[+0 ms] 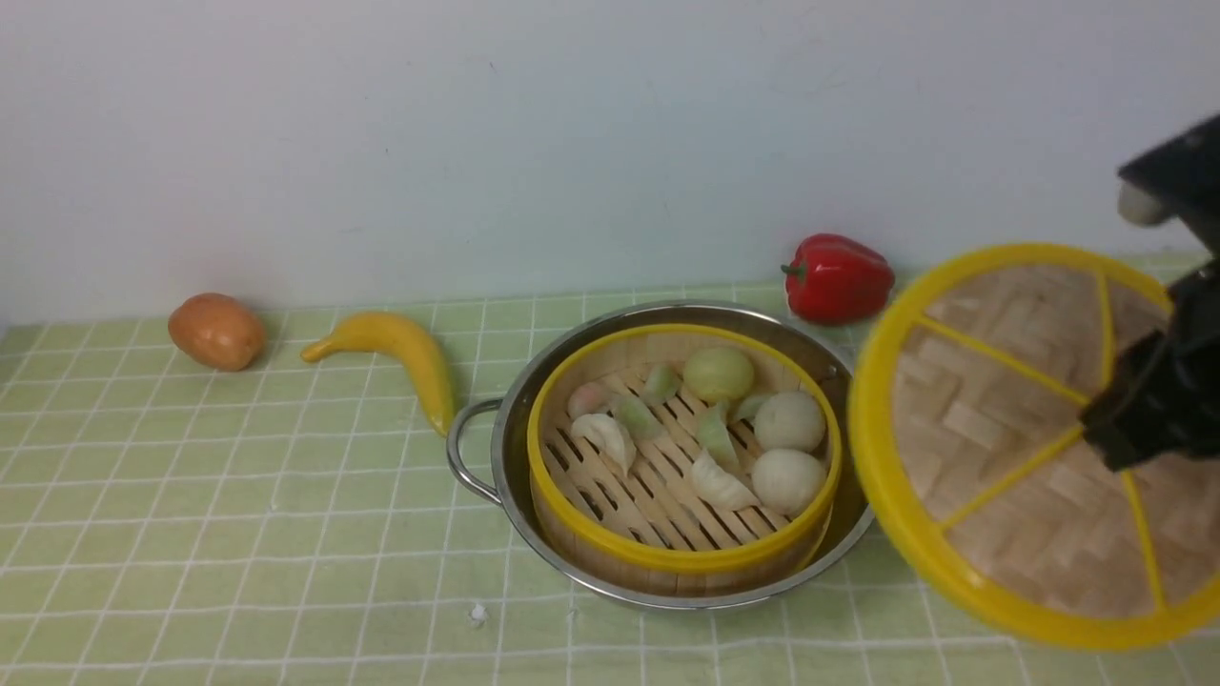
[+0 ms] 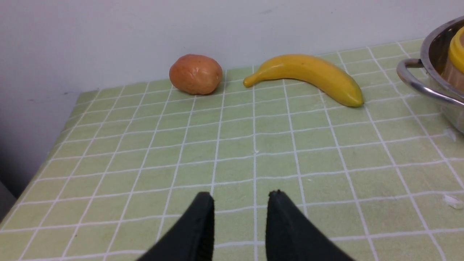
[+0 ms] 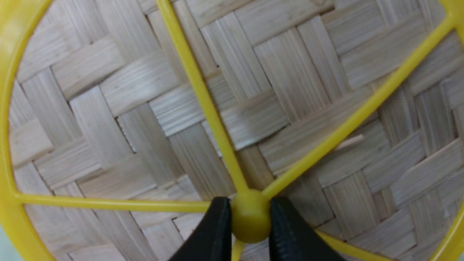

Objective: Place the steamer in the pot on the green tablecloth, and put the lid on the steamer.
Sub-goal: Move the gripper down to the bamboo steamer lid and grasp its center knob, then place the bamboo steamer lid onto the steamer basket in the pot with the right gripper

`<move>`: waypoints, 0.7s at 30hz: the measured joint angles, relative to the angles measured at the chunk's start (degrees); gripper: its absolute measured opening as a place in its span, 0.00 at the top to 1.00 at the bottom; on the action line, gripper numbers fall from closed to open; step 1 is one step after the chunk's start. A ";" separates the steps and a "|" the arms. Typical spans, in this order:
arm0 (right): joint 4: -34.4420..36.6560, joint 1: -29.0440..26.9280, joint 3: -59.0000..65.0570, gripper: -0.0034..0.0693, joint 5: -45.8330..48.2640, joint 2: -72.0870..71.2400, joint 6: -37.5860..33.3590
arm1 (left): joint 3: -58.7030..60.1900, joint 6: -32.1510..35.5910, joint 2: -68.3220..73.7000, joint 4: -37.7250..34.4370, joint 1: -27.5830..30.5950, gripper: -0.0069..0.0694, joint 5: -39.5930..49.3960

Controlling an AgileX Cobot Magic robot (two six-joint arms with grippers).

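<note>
The steamer (image 1: pixel 667 557), with several white and pale green dumplings and buns on its slats, sits inside the shiny pot (image 1: pixel 512 419) on the green tablecloth (image 1: pixel 238 495). The lid (image 1: pixel 1001 448) hangs tilted in the air just right of the pot, its spoked face turned toward the camera. My right gripper (image 1: pixel 1110 433) is shut on the lid's yellow hub; in the right wrist view the gripper (image 3: pixel 250 203) pinches it from both sides, with the lid (image 3: pixel 275 90) filling the picture. My left gripper (image 2: pixel 240 197) is open above bare cloth with nothing between its fingers, and the pot (image 2: pixel 435 47) is off to one side.
A yellow banana (image 1: pixel 405 353) lies just left of the pot's handle (image 1: pixel 462 448). A brown potato (image 1: pixel 217 331) sits farther left near the wall. A red pepper (image 1: pixel 839 276) stands behind the pot. The cloth's left edge (image 2: pixel 54 145) drops off beside the potato.
</note>
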 joint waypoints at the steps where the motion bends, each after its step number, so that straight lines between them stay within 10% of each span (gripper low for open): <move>1: 0.59 0.00 0.00 0.75 -0.20 0.00 -0.51 | 0.00 0.00 0.00 0.00 0.00 0.64 0.00; 7: 14.02 3.29 -10.28 0.75 -8.07 14.96 -16.88 | 0.00 0.00 0.00 0.00 0.00 0.64 -0.05; 21: 14.22 9.94 -24.32 0.75 -9.43 34.09 -20.24 | 0.00 0.00 0.00 0.05 0.00 0.62 -0.05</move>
